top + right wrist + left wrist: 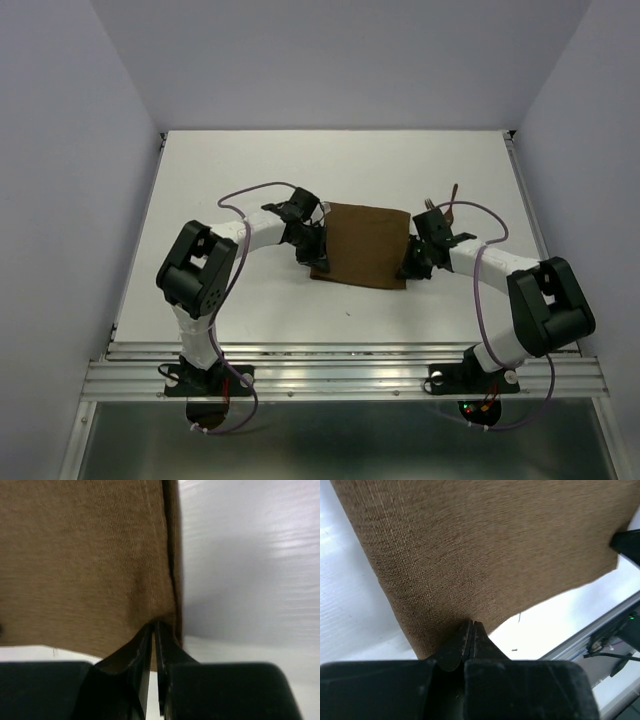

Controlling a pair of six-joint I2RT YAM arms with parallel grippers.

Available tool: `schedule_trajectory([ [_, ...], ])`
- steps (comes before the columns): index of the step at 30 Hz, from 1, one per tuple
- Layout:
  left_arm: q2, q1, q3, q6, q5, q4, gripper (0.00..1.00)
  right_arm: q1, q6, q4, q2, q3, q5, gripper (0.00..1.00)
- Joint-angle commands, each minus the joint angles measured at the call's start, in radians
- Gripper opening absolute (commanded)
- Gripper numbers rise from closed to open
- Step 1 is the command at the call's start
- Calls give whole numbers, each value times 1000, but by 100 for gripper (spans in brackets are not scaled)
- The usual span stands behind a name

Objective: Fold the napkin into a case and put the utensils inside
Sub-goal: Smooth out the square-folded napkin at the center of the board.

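Note:
The dark brown napkin (365, 243) lies as a flat rectangle in the middle of the white table. My left gripper (319, 263) is shut on its near-left corner; in the left wrist view the jaws (471, 626) pinch the cloth's (485, 550) edge. My right gripper (409, 268) is shut on the near-right corner; in the right wrist view the jaws (155, 626) nip the layered cloth (85, 560) by its hem. A slim dark utensil (454, 197) pokes out behind the right wrist; the rest is hidden. The right fingertip (627, 544) shows in the left wrist view.
The white table (230, 180) is walled at the back and both sides. A metal rail (340, 365) runs along the near edge, also in the left wrist view (600, 625). Purple cables loop over both arms.

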Motion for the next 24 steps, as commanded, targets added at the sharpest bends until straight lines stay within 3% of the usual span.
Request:
schedule_trajectory([
  [1,23,-2,-39,32,-12,7,0,7,2,36,59,-15,-17,14],
  [6,-6,-14,-61,69,-55,-25,0,7,-14,-4,23,47,87,13],
  [11,-66,-3,28,90,-66,-87,0,7,-54,-25,18,165,178,15],
  [17,-25,69,218,76,-60,-90,0,-55,-60,39,168,362,101,17],
  [24,211,129,491,36,-101,-81,0,-73,-86,21,429,595,113,15],
])
